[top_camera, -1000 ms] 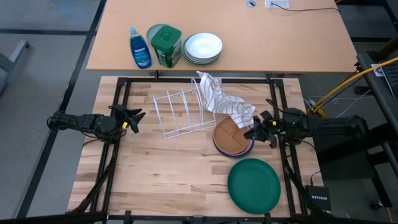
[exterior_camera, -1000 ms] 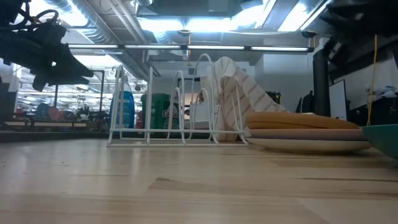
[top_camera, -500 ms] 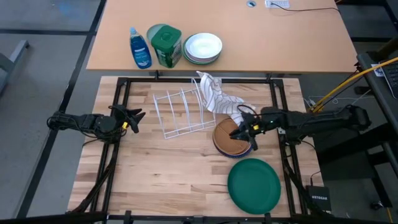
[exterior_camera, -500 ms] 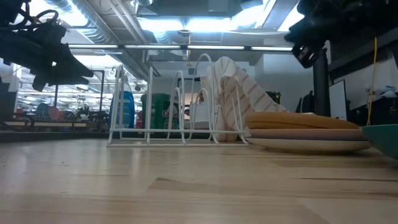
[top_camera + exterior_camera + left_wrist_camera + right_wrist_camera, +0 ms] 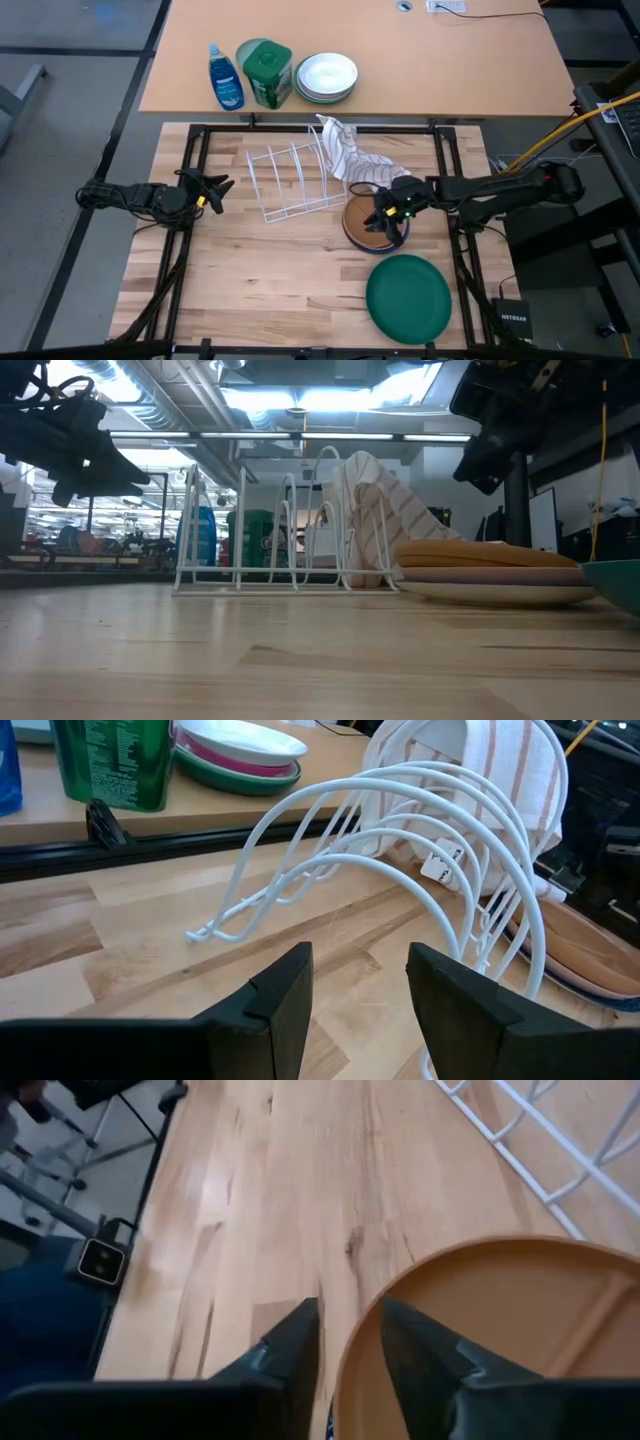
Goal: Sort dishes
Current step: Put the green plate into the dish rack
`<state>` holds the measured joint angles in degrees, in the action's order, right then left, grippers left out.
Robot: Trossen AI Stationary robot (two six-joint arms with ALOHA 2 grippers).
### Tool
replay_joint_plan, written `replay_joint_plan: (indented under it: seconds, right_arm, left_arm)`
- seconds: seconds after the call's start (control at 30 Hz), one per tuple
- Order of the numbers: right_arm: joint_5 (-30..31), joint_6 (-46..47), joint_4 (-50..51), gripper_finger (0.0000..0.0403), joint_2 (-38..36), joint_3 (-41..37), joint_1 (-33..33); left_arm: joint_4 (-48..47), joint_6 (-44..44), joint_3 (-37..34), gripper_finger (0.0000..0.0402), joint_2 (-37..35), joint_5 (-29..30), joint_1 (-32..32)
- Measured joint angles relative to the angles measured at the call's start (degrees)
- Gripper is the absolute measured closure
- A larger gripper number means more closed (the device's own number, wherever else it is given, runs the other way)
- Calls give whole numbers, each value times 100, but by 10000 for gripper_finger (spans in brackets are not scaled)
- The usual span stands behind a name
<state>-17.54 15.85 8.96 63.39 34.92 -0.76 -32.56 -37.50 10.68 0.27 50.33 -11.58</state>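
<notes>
Now the brown plate point(image 5: 372, 222) tops the stack right of centre, round and wood-toned. The right pincer point(image 5: 382, 218), fingers slightly parted, has swung in from the right edge to hover above it, so a pickup looks near. The left pincer point(image 5: 215, 187) waits spread at left.

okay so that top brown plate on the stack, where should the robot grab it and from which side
Take the top brown plate by its rim, on the edge facing the open table, away from the striped towel and white rack. It lies flat on the stack, so only the thin lip is graspable. The right tool hovers there, fingers slightly apart.
</notes>
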Motion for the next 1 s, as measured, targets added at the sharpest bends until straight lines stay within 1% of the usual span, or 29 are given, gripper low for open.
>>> replay_joint_plan:
  seconds: [0.17, 0.27, 0.37, 0.5, 0.67, 0.8, 1.0]
  right_arm:
    - [-2, -29, 164, 215, 201, 233, -1]
    - [-4, -34, 934, 183, 229, 492, -1]
    - [-4, -38, 2109, 165, 228, 827, -1]
    - [-17, -28, 3594, 158, 226, 1168, 5]
    - [-474, 274, 4660, 158, 238, 1208, 9]
    - [-391, 504, 5142, 158, 250, 1206, 233]
    - [-355, 682, 5199, 158, 251, 1203, 895]
  left_arm:
    - [-10, 0, 1, 247, -1, 0, 0]
    - [-41, -1, 0, 247, 0, 0, 0]
    - [-42, -1, 1, 247, 0, 0, 0]
    - [-76, -1, 2, 247, 0, 0, -2]
    - [-169, -3, 0, 247, 0, 0, -2]
    - [-166, -3, 0, 247, 2, 0, -2]
    - [-166, -3, 2, 247, 4, 0, -2]
